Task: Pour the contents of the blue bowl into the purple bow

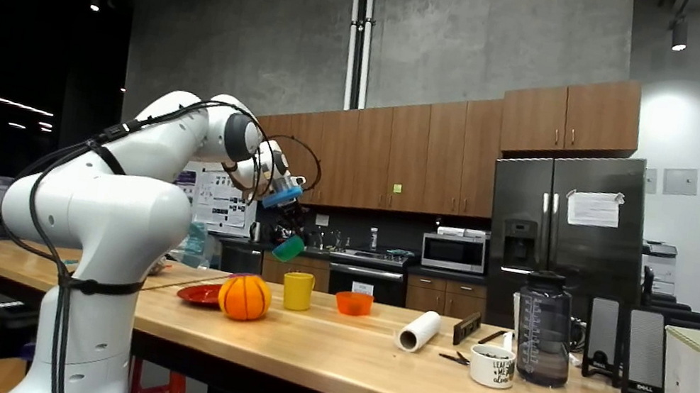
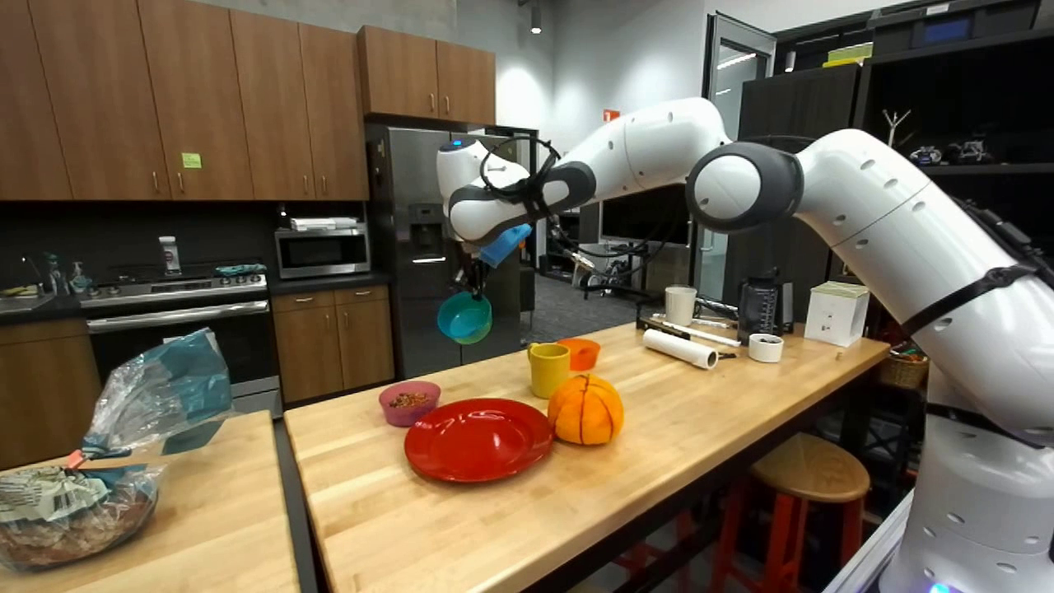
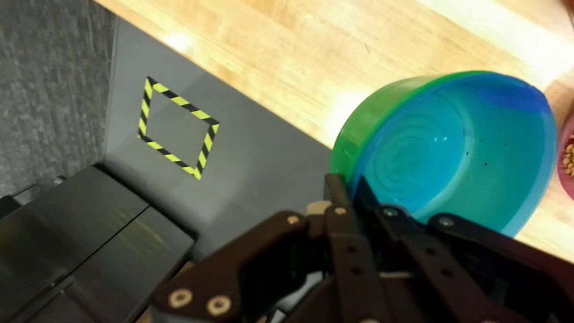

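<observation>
The jaws pinch a tilted, round, green-backed blue bowl (image 3: 415, 150) holding mere specks (image 3: 485, 164); below them, a round purple bowl (image 2: 401, 417) contains brown bits (image 2: 409, 399): pouring seems nearly done.

Blue bowl (image 3: 430, 152), green outside, purple bowl (image 2: 405, 418), red plate (image 2: 479, 441), 2 grey-fronted speakers (image 1: 646, 353), yellow-black striped tape (image 3: 181, 101)
</observation>
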`<state>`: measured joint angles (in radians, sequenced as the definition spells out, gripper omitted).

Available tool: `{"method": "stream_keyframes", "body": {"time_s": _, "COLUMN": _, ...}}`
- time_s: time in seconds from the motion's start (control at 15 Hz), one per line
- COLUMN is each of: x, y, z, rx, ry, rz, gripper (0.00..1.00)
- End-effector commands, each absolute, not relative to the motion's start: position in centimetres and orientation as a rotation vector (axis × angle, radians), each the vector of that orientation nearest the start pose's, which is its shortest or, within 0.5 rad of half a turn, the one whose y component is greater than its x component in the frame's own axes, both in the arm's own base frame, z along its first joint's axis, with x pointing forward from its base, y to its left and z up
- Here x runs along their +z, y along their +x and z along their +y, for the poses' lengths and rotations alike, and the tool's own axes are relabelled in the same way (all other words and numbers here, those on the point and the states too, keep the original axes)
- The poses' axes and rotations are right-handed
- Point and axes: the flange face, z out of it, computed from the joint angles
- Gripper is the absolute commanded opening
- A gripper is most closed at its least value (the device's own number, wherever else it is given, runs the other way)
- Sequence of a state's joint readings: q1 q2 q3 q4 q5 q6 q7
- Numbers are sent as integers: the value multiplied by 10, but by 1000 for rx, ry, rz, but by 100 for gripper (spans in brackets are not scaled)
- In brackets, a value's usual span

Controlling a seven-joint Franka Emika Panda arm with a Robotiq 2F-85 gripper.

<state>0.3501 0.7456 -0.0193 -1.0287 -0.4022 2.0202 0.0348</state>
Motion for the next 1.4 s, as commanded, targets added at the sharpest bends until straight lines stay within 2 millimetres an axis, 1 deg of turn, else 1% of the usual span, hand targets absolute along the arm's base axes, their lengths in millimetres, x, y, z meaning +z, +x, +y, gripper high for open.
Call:
{"method": "stream_keyframes", "body": {"time_s": 0.0, "x": 427, "y": 752, "z": 203, "rx": -433, "ry": -3227, "rz": -770, "gripper": 2}}
{"method": "stream_keyframes", "body": {"time_s": 0.27, "x": 402, "y": 762, "z": 175, "rx": -324, "ry": -3097, "rz": -776, "gripper": 2}}
{"method": "stream_keyframes", "body": {"time_s": 0.4, "x": 384, "y": 767, "z": 163, "rx": -280, "ry": -3063, "rz": -739, "gripper": 2}}
{"method": "stream_keyframes", "body": {"time_s": 0.6, "x": 358, "y": 775, "z": 150, "rx": -245, "ry": -3023, "rz": -685, "gripper": 2}}
{"method": "stream_keyframes", "body": {"time_s": 0.73, "x": 341, "y": 779, "z": 147, "rx": -215, "ry": -2992, "rz": -663, "gripper": 2}}
{"method": "stream_keyframes", "body": {"time_s": 0.87, "x": 332, "y": 781, "z": 145, "rx": -196, "ry": -2962, "rz": -670, "gripper": 2}}
{"method": "stream_keyframes", "body": {"time_s": 1.2, "x": 315, "y": 786, "z": 142, "rx": -167, "ry": -2911, "rz": -649, "gripper": 2}}
{"method": "stream_keyframes", "body": {"time_s": 1.33, "x": 313, "y": 787, "z": 140, "rx": -162, "ry": -2898, "rz": -641, "gripper": 2}}
